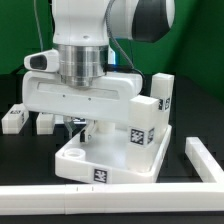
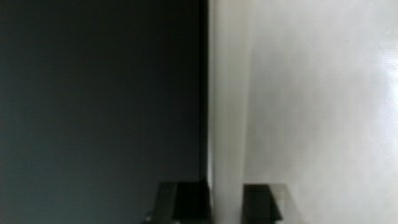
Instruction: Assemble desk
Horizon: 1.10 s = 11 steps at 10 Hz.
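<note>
The desk top, a white rimmed tray with a tag on its front wall, lies in the middle of the exterior view. Two tagged white legs stand upright along its right side. My gripper reaches down over the tray's left part, its fingers largely hidden under the hand. In the wrist view a thin white edge of the desk top runs between the dark fingers, and the gripper is shut on it.
Two loose white legs lie on the dark table at the exterior view's left. A long white border bar runs along the front and another stands at the right.
</note>
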Each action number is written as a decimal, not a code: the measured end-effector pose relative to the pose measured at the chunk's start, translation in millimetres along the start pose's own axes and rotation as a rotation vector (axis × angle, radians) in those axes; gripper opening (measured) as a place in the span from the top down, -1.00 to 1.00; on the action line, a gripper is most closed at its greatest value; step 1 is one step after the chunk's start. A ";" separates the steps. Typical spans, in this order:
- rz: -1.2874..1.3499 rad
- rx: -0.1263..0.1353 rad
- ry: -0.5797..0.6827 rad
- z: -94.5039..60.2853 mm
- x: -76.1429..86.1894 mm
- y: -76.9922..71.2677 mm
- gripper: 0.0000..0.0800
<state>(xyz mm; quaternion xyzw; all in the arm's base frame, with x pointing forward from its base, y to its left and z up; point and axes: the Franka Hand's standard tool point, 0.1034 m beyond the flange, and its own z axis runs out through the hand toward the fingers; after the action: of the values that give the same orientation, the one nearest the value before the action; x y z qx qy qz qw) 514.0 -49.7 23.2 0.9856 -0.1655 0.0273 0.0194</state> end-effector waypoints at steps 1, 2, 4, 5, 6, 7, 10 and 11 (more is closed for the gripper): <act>-0.121 -0.004 0.007 -1.3 5.6 1.6 0.85; -0.186 -0.012 0.015 -1.4 10.5 -0.9 0.85; -0.354 -0.024 0.018 -1.2 13.3 0.1 0.85; -0.386 -0.026 0.017 -1.1 13.5 0.8 0.85; -0.464 -0.031 0.016 -1.2 13.9 1.8 0.85; -0.570 -0.038 0.018 -1.6 17.0 4.7 0.85; -0.837 -0.077 0.052 -11.3 43.6 -2.5 0.85; -0.906 -0.088 0.063 -14.6 52.0 -7.8 0.85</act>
<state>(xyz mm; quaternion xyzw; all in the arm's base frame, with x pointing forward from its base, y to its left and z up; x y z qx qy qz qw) 564.9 -58.6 40.7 0.9556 0.2819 0.0392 0.0761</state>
